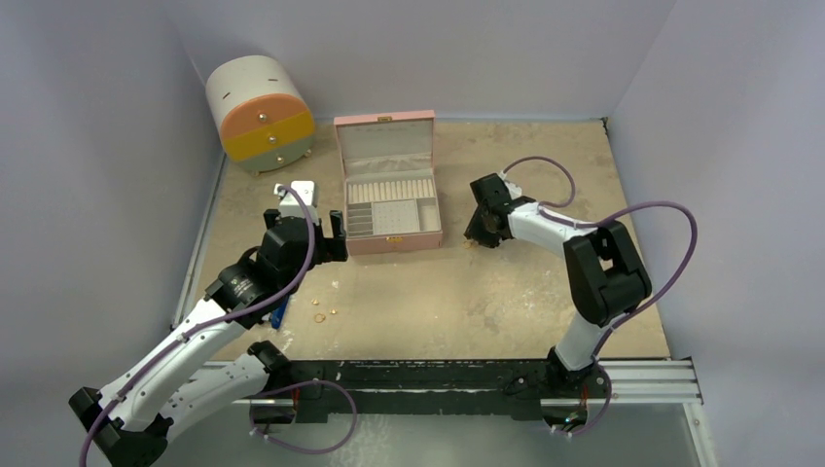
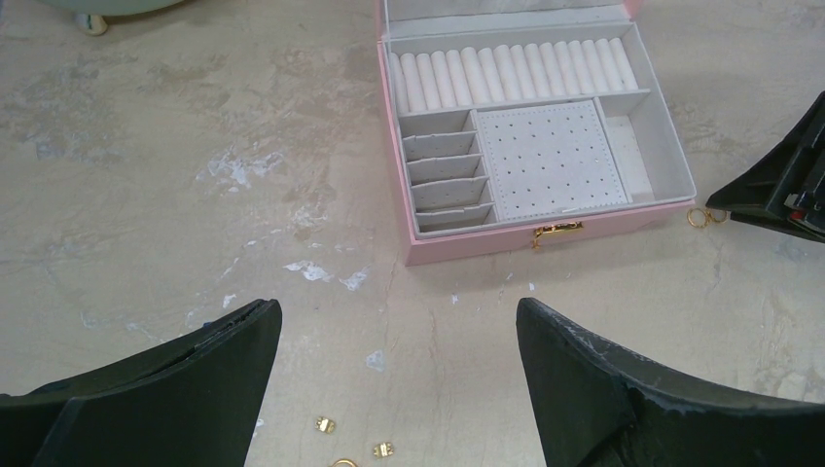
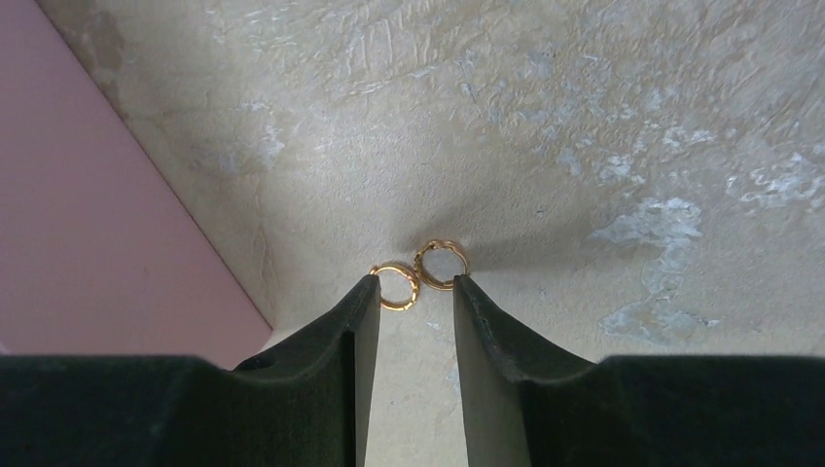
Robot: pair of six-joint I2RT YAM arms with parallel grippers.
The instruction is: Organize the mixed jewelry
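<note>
Two small gold rings (image 3: 394, 285) (image 3: 441, 264) lie side by side on the table, just right of the pink box's wall (image 3: 97, 195). My right gripper (image 3: 413, 282) stands over them with its jaws narrowly open. Its fingertips touch the table at the rings' near edges and hold nothing. More of the mixed jewelry, tiny gold bits (image 2: 324, 424) (image 2: 385, 449), lies below my left gripper (image 2: 397, 306). That gripper hangs wide open and empty in front of the box. In the top view these pieces (image 1: 319, 317) lie below the left gripper (image 1: 336, 238).
The pink box (image 1: 394, 243) stands open at the middle back, with ring rolls and small compartments inside. A round chest with orange and yellow drawers (image 1: 261, 112) sits at the back left. A blue-handled tool (image 1: 279, 313) lies under the left arm. Walls close three sides.
</note>
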